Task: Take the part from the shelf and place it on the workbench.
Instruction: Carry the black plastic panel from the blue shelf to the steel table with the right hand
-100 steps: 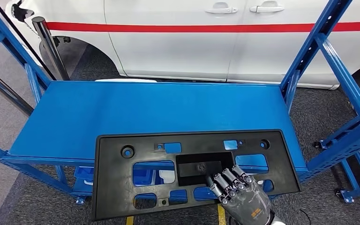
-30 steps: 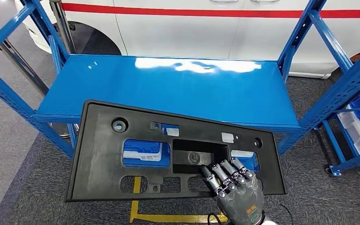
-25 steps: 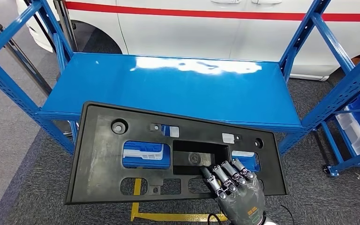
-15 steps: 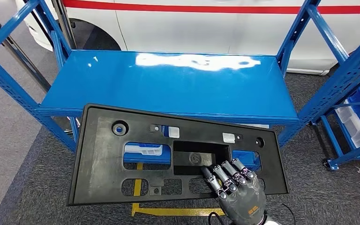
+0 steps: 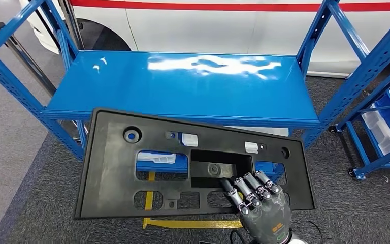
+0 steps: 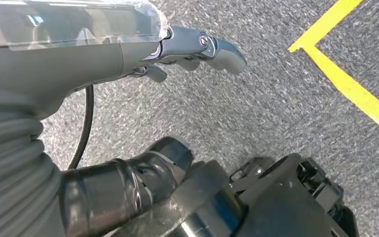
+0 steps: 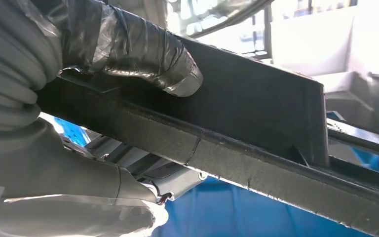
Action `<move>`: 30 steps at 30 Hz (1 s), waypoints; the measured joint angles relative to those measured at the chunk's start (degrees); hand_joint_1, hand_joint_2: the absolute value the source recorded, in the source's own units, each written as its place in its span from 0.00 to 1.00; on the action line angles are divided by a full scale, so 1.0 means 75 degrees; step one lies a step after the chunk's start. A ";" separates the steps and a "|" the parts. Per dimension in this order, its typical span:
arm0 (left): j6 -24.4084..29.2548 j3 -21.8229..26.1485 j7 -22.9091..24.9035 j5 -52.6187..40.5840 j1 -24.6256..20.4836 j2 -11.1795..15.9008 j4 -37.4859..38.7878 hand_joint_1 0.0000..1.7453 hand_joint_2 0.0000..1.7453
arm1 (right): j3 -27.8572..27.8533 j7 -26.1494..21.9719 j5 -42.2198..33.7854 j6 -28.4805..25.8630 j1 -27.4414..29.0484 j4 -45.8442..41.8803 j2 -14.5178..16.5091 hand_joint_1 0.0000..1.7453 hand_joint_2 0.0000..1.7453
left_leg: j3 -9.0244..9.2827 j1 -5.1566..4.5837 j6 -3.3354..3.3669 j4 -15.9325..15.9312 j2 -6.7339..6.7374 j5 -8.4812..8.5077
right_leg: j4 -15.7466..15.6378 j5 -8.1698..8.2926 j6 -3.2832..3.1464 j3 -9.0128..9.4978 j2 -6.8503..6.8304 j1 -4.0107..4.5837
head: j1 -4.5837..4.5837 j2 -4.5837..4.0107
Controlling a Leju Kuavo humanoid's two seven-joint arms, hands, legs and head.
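Right robot hand grips a panel edge, fingers on top; left robot hand hangs, seemingly holding nothing.

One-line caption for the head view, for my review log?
Right hand holds the black plastic panel by its near edge, clear of the blue shelf.

We've got the part, a wide, flat black plastic panel, riddled with rectangular cut-outs, a round boss near its left end and a sunken box at the middle. It's off the shelf, tilted, left end higher than the right, hanging over the floor just in front of the blue deck's front edge. Our right hand grips its near edge, fingers on top, thumb pressed against the panel's other face.
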 joint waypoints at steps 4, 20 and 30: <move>-0.0004 0.0006 0.0000 0.0000 0.0008 -0.0004 0.0000 0.00 1.00 | 0.0212 0.0491 0.0000 0.0000 -0.0041 -0.0119 -0.0065 1.00 1.00 | -0.0101 0.0052 0.0215 -0.0068 0.0043 0.0183 | 0.0341 -0.0286 0.0166 -0.0164 0.0034 -0.0021 | 0.0009 0.0000; 0.0090 0.0044 0.0010 -0.0002 -0.0004 -0.0017 0.0000 0.00 1.00 | 0.0349 0.0734 0.0000 0.0002 -0.0031 -0.0352 -0.0141 1.00 1.00 | -0.0770 0.0035 -0.0073 0.0680 0.0031 -0.0062 | -0.0133 -0.0256 -0.0164 0.0380 0.0023 -0.0075 | 0.0002 0.0000; 0.0125 0.0052 0.0034 -0.0003 -0.0001 -0.0011 0.0000 0.00 1.00 | 0.0537 0.0956 0.0003 0.0003 -0.0054 -0.0335 -0.0258 1.00 1.00 | 0.0102 0.0002 -0.0010 -0.0019 0.0009 -0.0062 | 0.0014 0.0022 -0.0036 -0.0021 -0.0002 -0.0015 | 0.0000 0.0000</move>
